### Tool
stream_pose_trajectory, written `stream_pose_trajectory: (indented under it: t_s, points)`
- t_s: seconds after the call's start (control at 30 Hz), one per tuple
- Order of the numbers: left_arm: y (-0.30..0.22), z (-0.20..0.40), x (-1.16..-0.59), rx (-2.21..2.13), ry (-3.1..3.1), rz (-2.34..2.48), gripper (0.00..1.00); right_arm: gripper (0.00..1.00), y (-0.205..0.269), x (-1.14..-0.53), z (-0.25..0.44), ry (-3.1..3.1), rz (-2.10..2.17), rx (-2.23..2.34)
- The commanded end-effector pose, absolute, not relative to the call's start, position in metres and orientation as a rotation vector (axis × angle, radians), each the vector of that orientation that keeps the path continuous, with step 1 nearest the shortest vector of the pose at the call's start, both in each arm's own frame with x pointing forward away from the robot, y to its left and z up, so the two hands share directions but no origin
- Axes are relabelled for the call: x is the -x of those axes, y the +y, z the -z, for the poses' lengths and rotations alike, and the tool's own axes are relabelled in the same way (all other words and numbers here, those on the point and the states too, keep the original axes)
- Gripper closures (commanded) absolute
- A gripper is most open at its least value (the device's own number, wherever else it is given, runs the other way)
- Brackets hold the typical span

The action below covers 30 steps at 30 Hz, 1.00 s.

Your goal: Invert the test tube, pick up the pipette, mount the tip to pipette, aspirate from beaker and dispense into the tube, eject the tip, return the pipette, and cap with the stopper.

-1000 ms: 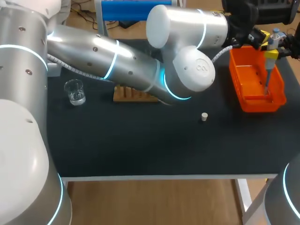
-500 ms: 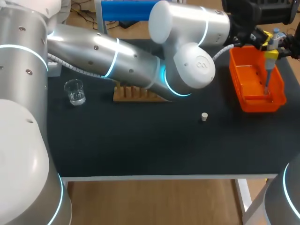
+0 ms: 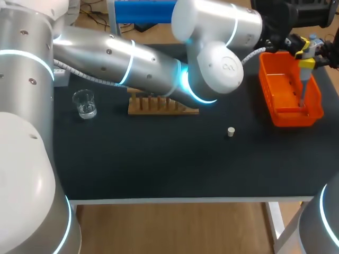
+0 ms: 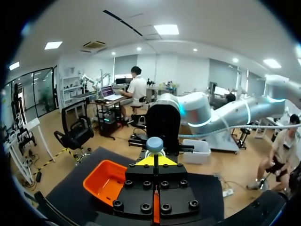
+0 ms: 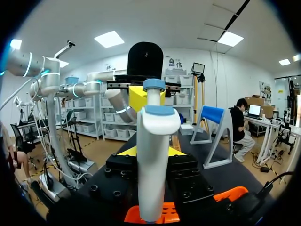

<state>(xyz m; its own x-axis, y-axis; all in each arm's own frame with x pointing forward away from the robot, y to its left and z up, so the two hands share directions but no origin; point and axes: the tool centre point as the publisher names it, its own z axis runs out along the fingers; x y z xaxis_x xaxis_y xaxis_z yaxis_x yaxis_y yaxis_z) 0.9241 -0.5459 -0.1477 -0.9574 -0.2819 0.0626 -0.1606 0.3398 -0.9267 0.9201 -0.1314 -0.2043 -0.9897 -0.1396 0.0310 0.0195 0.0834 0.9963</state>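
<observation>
The big left arm [image 3: 159, 69] has lifted its elbow up and away. Now much more of the wooden rack [image 3: 161, 107] shows than a moment ago. I cannot see a tube in it.

The pipette [image 3: 305, 69] has not moved. It hangs upright over the orange bin [image 3: 315, 114], thin end down inside. The right pincer [image 5: 151, 151] grips it on both sides. The left pincer [image 4: 154, 160] is pressed closed on nothing, right by the pipette's top button.

The little stopper [image 3: 230, 132] and the beaker [image 3: 85, 103] sit on the dark surface [image 3: 159, 159], just where they were.

I think this is the step where the tip drops into the bin. Putting the pipette back and capping the tube are still to do.
</observation>
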Motion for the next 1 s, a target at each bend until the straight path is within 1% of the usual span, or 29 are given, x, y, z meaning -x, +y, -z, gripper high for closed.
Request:
stream_pose_trajectory:
  t_s: [0.03, 0.7, 1.0]
  points:
    - [-0.55, 0.163, -0.927, 0.344, 1.962, 2.227, 1.0, 1.0, -0.129, -0.921, 0.197, -2.221, 2.043, -0.13]
    - [-0.562, 0.182, -0.926, 0.354, 2.044, 2.233, 1.0, 1.0, -0.129, -0.921, 0.197, -2.221, 2.043, -0.13]
    - [-0.54, 0.155, -0.929, 0.341, 1.963, 2.173, 1.0, 1.0, -0.129, -0.921, 0.197, -2.221, 2.043, -0.13]
